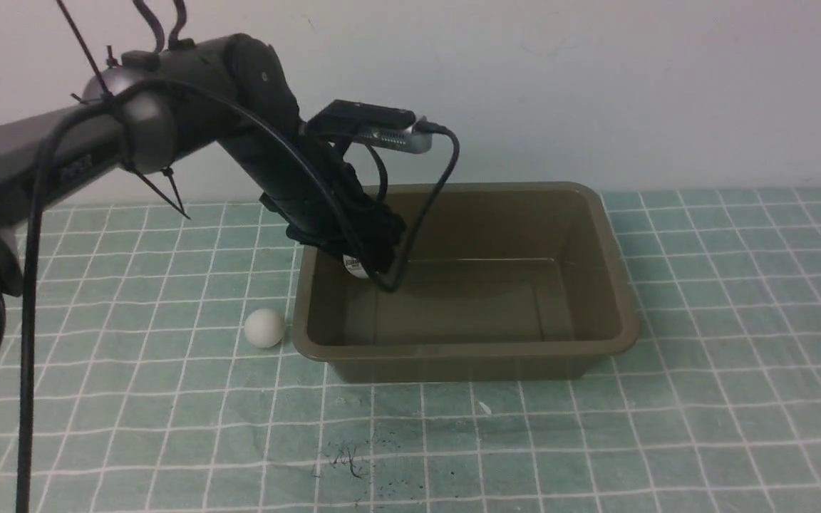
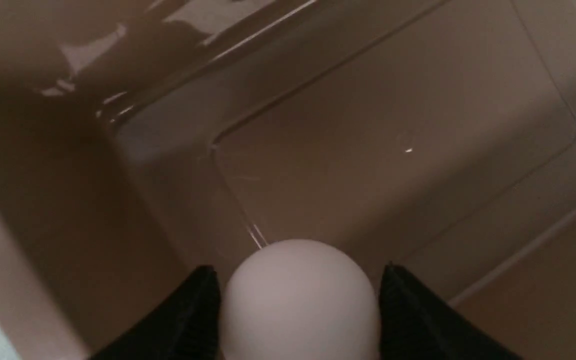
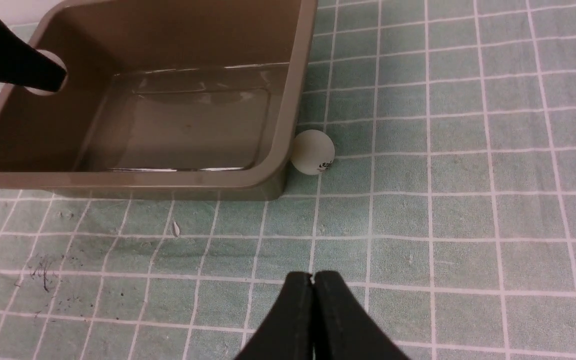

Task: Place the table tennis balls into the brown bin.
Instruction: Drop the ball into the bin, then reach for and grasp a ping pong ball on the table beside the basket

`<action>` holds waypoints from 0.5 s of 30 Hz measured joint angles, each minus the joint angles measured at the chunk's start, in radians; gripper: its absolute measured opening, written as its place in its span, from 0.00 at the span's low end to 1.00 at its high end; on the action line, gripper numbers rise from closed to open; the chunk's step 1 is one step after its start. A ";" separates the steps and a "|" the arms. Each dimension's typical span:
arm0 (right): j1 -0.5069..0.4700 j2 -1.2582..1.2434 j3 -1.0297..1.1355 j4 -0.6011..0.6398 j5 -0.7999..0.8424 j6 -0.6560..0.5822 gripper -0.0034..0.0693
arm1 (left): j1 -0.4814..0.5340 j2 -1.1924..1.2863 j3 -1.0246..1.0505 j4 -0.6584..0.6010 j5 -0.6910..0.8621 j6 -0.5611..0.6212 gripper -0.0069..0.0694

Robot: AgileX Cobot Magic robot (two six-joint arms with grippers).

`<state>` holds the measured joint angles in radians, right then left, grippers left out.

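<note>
The brown bin stands in the middle of the checked cloth, and no ball lies on its floor. My left gripper hangs inside the bin's left end, opening around a white table tennis ball, which also shows in the right wrist view. A second ball rests on the cloth just left of the bin. A third ball with a dark logo lies against the bin's outer wall. My right gripper is shut on nothing, above bare cloth, and does not show in the front view.
The green checked tablecloth covers the table. A white wall rises right behind the bin. The left arm's cable loops down over the bin's left half. Dark specks mark the cloth in front of the bin.
</note>
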<state>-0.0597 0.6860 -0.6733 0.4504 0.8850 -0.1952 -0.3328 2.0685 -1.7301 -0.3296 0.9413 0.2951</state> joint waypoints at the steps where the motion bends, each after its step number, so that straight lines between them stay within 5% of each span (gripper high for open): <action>1: 0.000 0.000 0.000 0.000 0.000 0.000 0.03 | 0.000 0.001 -0.015 0.028 0.017 -0.023 0.73; 4: 0.000 0.000 0.000 0.000 0.000 0.000 0.03 | 0.014 0.001 -0.071 0.116 0.079 -0.083 0.84; 7: 0.000 0.000 0.000 0.000 0.000 0.000 0.03 | 0.057 0.000 -0.122 0.239 0.187 -0.169 0.78; 9: 0.000 0.000 0.000 0.000 0.000 0.000 0.03 | 0.107 0.000 -0.129 0.285 0.246 -0.201 0.60; 12: 0.000 0.000 0.000 0.000 0.002 0.000 0.03 | 0.219 0.000 -0.099 0.289 0.267 -0.210 0.20; 15: 0.000 0.000 0.001 0.000 0.002 0.000 0.03 | 0.273 0.000 -0.052 0.232 0.273 -0.177 0.11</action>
<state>-0.0597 0.6860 -0.6721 0.4504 0.8867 -0.1952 -0.0600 2.0685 -1.7824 -0.0979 1.2140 0.1176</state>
